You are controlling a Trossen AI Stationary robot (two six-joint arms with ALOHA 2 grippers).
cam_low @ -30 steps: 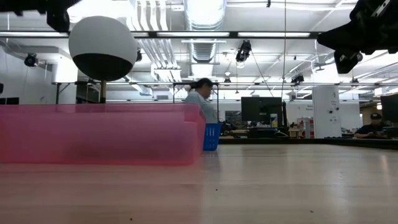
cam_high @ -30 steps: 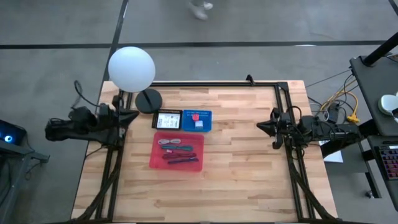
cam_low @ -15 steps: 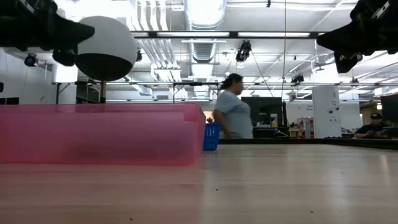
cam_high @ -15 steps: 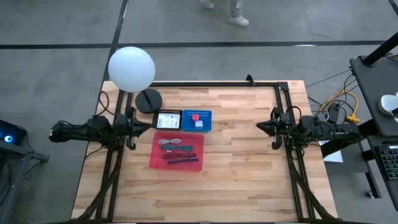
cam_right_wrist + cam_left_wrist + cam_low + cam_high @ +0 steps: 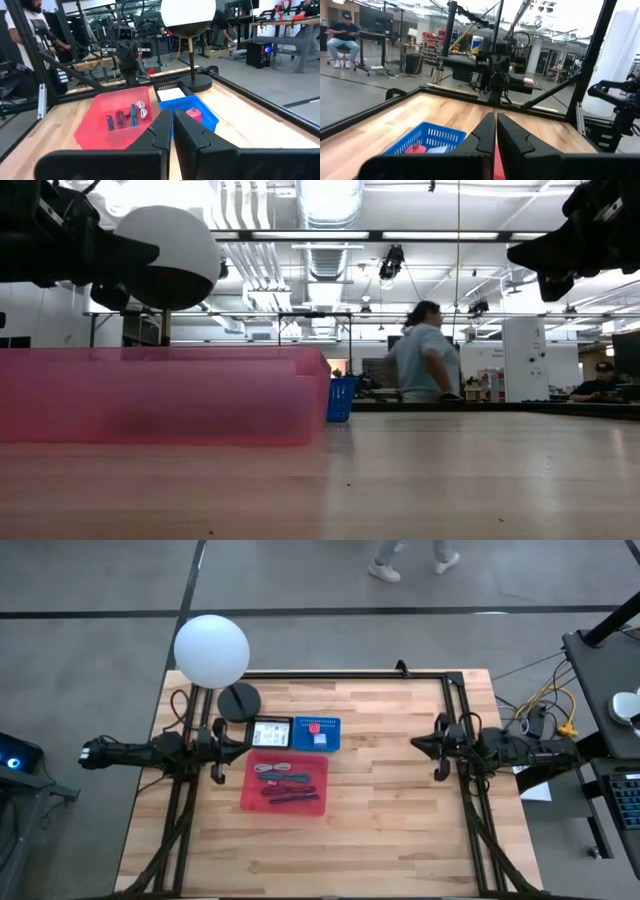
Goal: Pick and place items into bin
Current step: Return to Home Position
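Cords (image 5: 283,780) lying in pink bin (image 5: 253,802), centre frame; left gripper (image 5: 240,742) swung inward at middle left, pinched closed, empty; right gripper (image 5: 418,744) likewise, middle right; picking apparently over.

Translucent pink for the bin (image 5: 160,395); teal, purple, magenta and white for the cords (image 5: 283,779) in it. Bright blue for the mesh basket (image 5: 297,735), red for the small bit (image 5: 314,727) inside. Pale plank stripes across the wooden tabletop (image 5: 390,800). White for the lamp globe (image 5: 211,649), black for the lamp base (image 5: 238,701).
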